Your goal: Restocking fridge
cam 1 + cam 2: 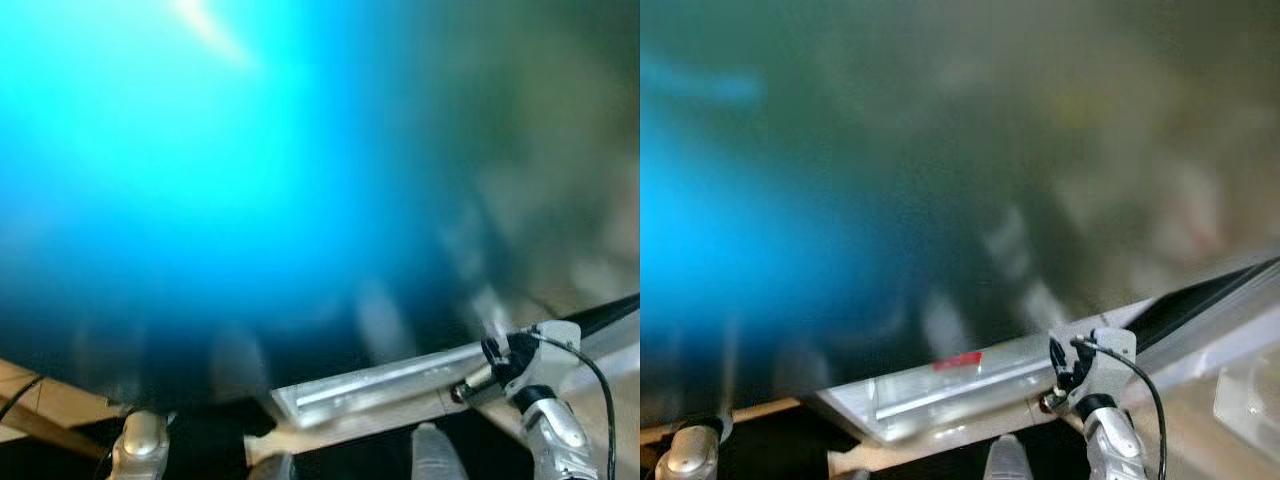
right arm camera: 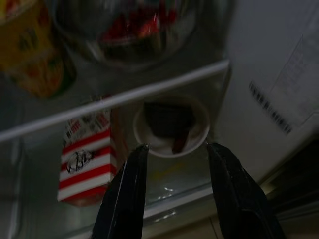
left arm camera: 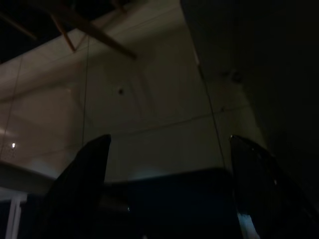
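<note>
Right gripper [image 2: 174,164] hangs released before a white bowl [image 2: 171,127], centre frame; it looks rigid, breakable, best pinched at its rim. Left gripper [image 3: 167,164] gapes empty too.

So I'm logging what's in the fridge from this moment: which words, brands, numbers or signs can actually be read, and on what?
No text reads clearly.
red-and-white striped box: a printed face logo, no legible letters.
yellow carton: dark lettering, too blurred to read.
label on the fridge wall: rows of small print, too small and blurred.
Both head views are too blurred for any text.
</note>
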Controlling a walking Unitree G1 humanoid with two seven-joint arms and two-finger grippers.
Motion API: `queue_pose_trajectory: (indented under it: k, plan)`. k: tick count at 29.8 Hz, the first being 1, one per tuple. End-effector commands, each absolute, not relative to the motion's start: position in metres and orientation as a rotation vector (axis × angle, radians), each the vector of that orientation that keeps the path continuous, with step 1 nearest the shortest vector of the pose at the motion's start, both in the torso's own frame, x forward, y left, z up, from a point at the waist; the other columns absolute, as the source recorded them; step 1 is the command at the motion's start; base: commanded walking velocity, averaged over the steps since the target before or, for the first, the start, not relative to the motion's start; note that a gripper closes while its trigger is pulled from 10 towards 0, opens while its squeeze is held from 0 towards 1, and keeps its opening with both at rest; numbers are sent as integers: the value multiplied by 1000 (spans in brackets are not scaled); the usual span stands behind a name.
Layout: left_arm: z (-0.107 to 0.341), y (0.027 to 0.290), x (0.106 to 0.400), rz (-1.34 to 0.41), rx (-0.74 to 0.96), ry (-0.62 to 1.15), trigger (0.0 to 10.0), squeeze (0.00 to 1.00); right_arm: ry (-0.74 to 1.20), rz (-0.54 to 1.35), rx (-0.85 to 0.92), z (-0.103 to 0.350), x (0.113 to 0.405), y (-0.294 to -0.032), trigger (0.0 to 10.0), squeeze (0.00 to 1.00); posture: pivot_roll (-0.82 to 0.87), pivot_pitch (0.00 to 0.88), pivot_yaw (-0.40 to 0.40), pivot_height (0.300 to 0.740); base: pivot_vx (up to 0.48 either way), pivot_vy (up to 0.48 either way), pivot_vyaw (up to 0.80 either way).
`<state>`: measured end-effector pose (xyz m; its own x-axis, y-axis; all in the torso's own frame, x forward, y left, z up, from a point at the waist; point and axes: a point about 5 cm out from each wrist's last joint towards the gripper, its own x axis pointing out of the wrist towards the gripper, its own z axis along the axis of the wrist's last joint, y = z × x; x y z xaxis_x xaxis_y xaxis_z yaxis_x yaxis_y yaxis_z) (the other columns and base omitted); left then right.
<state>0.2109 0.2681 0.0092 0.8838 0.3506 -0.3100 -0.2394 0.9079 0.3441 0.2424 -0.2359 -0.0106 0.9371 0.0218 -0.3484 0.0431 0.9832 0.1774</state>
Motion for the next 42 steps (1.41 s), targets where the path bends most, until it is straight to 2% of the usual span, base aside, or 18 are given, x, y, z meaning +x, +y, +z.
queue_pose_trajectory:
  k: [1, 9, 21, 25, 26, 32, 35, 42]
  plan:
    - [4, 268, 207, 312, 308, 398, 10000, 0, 391, -30, 195, -17, 235, -238, 10000, 0, -6, 119, -4, 712, 0, 0, 0]
    - [4, 268, 207, 312, 310, 397, 10000, 0, 391, -33, 195, -17, 235, -238, 10000, 0, -5, 115, -3, 740, 0, 0, 0]
    - [2, 269, 207, 310, 314, 405, 10000, 0, 438, 3, 163, -23, 233, -233, 10000, 0, -7, 112, -3, 740, 0, 0, 0]
    - [-11, 268, 199, 290, 324, 466, 10000, 0, 574, 106, 61, -42, 217, -218, 10000, 0, -9, 109, -2, 740, 0, 0, 0]
    - [-26, 267, 186, 255, 330, 545, 10000, 0, 674, 136, 20, -58, 199, -211, 10000, 0, -15, 107, -4, 740, 0, 0, 0]
    - [-52, 263, 158, 200, 332, 696, 10000, 0, 843, 145, -16, -80, 167, -204, 10000, 0, -14, 105, -5, 740, 0, 0, 0]
    - [-64, 260, 146, 188, 318, 779, 10000, 0, 938, 206, -96, -91, 147, -199, 10000, 0, -20, 100, -11, 740, 0, 0, 0]
    - [-79, 246, 134, 90, 314, 865, 10000, 0, 1039, 234, -176, -100, 130, -199, 10000, 0, -26, 82, -24, 740, 0, 0, 0]
